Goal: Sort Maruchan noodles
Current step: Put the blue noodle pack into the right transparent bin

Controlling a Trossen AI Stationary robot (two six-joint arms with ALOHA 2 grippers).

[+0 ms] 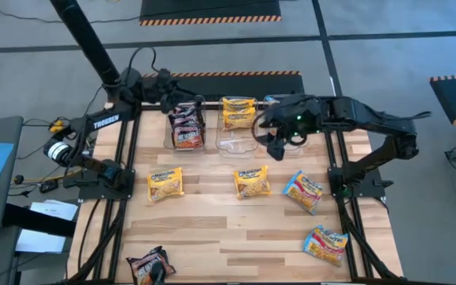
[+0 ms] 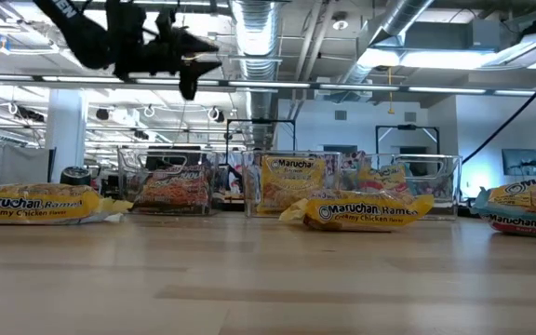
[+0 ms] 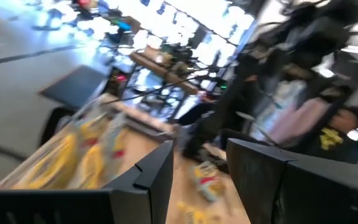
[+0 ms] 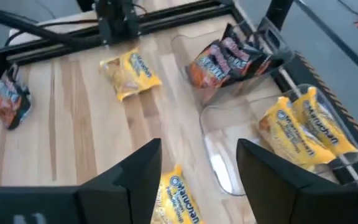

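Nearest the front edge of the tabletop lie a dark packet at the left corner and a blue-pink packet toward the right. Farther in, a row of loose packets: a yellow packet at left, a second yellow one in the middle, another blue-pink one at right. Beyond them stand the clear tubs: the left tub holds dark packets, the middle tub yellow ones.

The right pincer hangs above the near rim of the tubs, its fingers wide and holding nothing. The left pincer hovers high by the left tub; its fingers also stand apart and empty.

Risks, as I judge them: the crinkly wrappers may slip or buckle under a pinch, so a shallow grasp could drop a packet short of its tub. The right pincer, so close to the tub rim, could knock or shove a tub when descending. Both arms crowd the back, so crossing reaches might collide. A mixed-up colour is possible, too.
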